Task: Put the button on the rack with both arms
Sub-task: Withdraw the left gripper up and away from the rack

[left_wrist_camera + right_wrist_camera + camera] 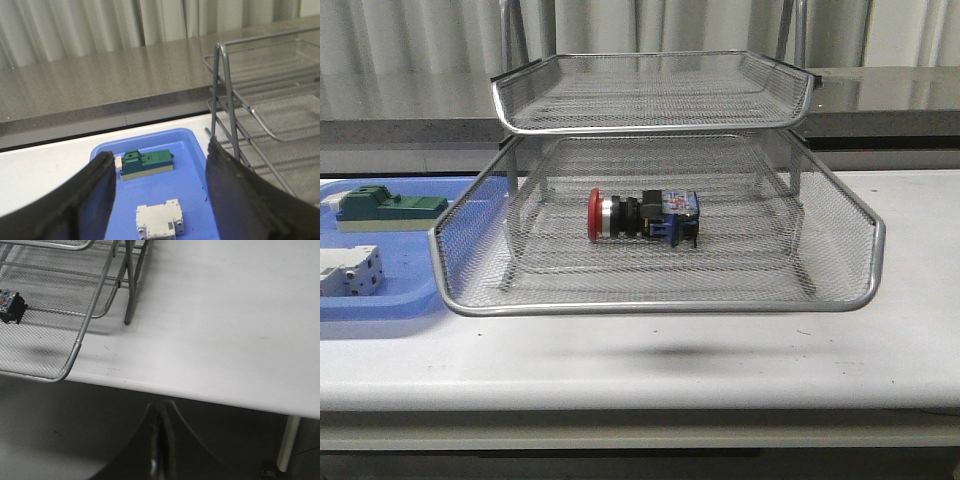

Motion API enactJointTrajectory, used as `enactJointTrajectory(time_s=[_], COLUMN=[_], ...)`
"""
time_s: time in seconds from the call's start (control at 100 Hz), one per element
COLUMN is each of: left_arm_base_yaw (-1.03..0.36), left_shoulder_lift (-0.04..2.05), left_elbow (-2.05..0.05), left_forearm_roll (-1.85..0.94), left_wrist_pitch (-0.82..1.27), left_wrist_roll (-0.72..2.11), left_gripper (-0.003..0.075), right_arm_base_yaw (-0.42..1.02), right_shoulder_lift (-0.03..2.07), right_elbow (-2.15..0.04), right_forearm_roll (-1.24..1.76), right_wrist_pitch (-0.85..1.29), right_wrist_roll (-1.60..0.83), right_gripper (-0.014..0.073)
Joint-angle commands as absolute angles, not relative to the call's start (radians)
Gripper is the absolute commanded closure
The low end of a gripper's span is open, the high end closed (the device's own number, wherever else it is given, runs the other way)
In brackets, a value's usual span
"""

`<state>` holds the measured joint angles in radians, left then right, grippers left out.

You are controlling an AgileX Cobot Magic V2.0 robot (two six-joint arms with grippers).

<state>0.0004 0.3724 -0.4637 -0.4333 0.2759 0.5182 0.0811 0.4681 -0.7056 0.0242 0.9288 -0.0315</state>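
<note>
Left jaws spread above tray; right jaws closed, empty.

A white table is carrying everything, its front edge running across the front view and its bare top stretching away to the right of the rack, with a dull grey counter standing behind it. The rack is standing on the table near the middle, its legs resting on the white top, and the button is lying on its side on the wire mesh of the lower tray. Just left of the rack, a blue tray is lying flat on the table, holding a green block and a white block.
</note>
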Motion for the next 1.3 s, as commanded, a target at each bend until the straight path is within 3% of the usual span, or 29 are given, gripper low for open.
enactJointTrajectory(time_s=[0.0,0.54,0.68,0.94,1.29], left_arm_base_yaw=[0.001,0.001,0.001,0.001,0.001], left_shoulder_lift=[0.370,0.370,0.370,0.370,0.370], left_elbow=[-0.453,-0.424,-0.424,-0.424,-0.424], left_forearm_roll=[-0.492,-0.494,-0.494,-0.494,-0.494], left_wrist_pitch=[0.126,0.102,0.102,0.102,0.102], left_wrist_roll=[0.510,0.510,0.510,0.510,0.510], left_gripper=[0.0332,0.0344,0.0448,0.0741,0.0740], right_arm_base_yaw=[0.073,0.073,0.073,0.073,0.073], right_shoulder_lift=[0.474,0.474,0.474,0.474,0.474], right_elbow=[-0.728,-0.728,-0.728,-0.728,-0.728], right_forearm_roll=[0.021,0.021,0.021,0.021,0.047], right_wrist_pitch=[0.866,0.866,0.866,0.866,0.853], right_wrist_roll=[-0.034,-0.034,-0.034,-0.034,-0.034], right_gripper=[0.0664,0.0664,0.0664,0.0664,0.0664])
